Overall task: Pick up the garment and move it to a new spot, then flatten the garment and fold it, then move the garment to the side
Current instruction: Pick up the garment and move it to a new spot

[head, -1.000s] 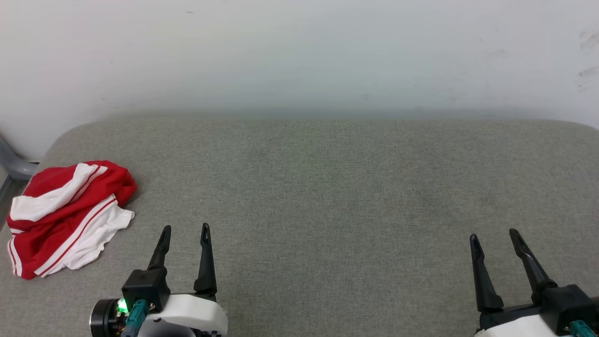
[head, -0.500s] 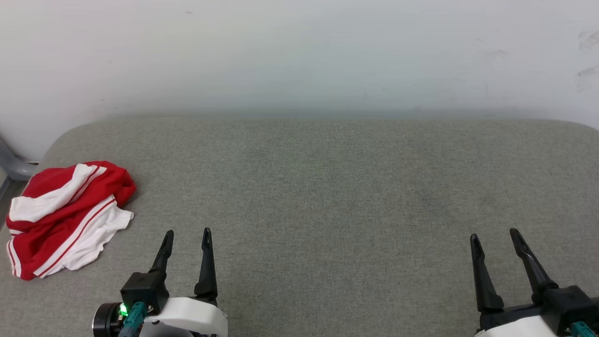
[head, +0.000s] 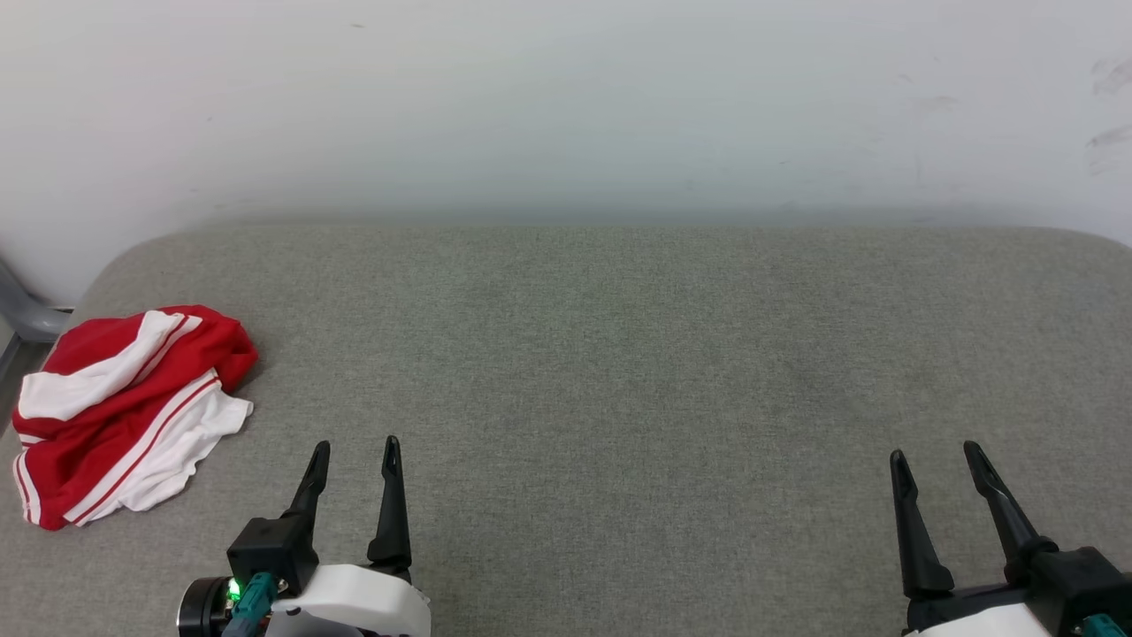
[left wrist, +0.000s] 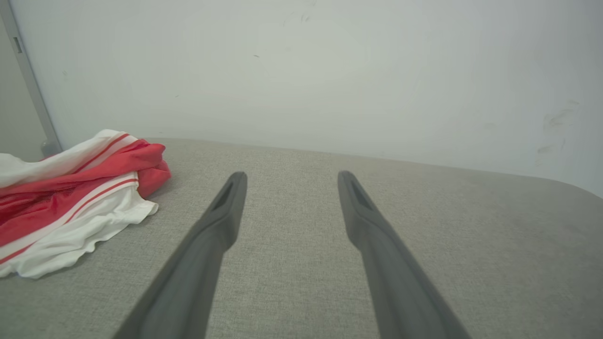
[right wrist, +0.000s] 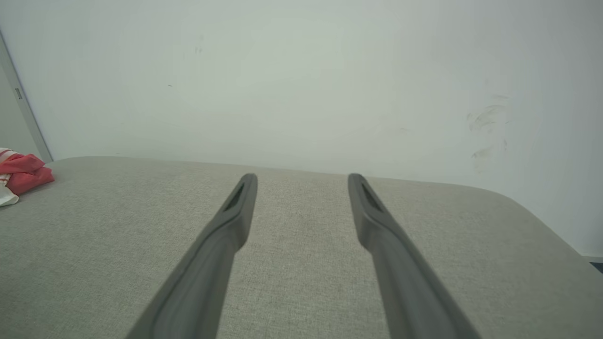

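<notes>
The garment [head: 124,411], a red shirt with white sleeves and striped trim, lies crumpled in a heap at the left end of the grey fabric surface [head: 601,354]. Its lettering is hidden in the folds. My left gripper [head: 355,447] hovers open to the right of the heap, near the front edge, with nothing between its fingers. In the left wrist view the garment [left wrist: 70,197] lies left of the left gripper [left wrist: 288,176]. My right gripper [head: 936,453] stands open at the lower right, far from the garment [right wrist: 21,174], and holds nothing; the right wrist view shows the right gripper [right wrist: 301,178] over bare fabric.
A white wall [head: 566,106] backs the surface along its far edge. A grey frame piece [head: 22,310] stands beyond the surface's left end, behind the heap. The surface has rounded corners at back left and back right.
Both grippers have barely moved. The garment has not moved.
</notes>
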{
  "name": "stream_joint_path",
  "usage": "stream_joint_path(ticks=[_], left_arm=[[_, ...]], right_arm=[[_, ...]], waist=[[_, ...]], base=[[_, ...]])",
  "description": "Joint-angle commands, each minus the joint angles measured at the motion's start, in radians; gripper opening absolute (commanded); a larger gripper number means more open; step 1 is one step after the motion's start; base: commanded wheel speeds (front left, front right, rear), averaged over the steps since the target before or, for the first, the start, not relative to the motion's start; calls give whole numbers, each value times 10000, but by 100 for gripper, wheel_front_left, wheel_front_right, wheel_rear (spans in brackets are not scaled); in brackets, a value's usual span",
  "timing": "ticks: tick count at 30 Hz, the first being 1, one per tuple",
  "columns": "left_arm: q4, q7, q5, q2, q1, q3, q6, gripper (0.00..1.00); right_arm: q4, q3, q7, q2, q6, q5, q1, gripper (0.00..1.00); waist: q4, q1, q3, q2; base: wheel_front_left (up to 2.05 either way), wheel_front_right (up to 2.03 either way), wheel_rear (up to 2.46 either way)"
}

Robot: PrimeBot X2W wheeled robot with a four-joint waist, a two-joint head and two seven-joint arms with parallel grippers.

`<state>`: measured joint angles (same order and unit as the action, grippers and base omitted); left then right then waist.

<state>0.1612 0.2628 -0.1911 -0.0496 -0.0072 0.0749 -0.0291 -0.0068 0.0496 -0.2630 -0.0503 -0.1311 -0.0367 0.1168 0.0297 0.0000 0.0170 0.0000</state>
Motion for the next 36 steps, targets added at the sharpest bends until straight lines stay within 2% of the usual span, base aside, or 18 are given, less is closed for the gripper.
stream_joint_path(ticks=[1,8,15,36], left_arm=[[10,31,-42,-12,65,-9,10,100],[91,30,-22,-12,-56,-95,-34,100],[124,30,57,-12,-117,-273,-43,100],[287,30,-153,-12,-156,-847,96,100]], right_arm=[[3,6,-28,2,7,-82,84,100],[39,29,-27,4,7,-125,96,100],[46,-13,-27,4,5,-181,154,100],[25,-339,-27,4,7,-78,106,100]], waist=[[13,0,-3,0],[312,0,-32,0],[942,0,-72,0],[3802,0,-173,0]], base=[[0,0,0],[0,0,0],[0,0,0],[0,0,0]])
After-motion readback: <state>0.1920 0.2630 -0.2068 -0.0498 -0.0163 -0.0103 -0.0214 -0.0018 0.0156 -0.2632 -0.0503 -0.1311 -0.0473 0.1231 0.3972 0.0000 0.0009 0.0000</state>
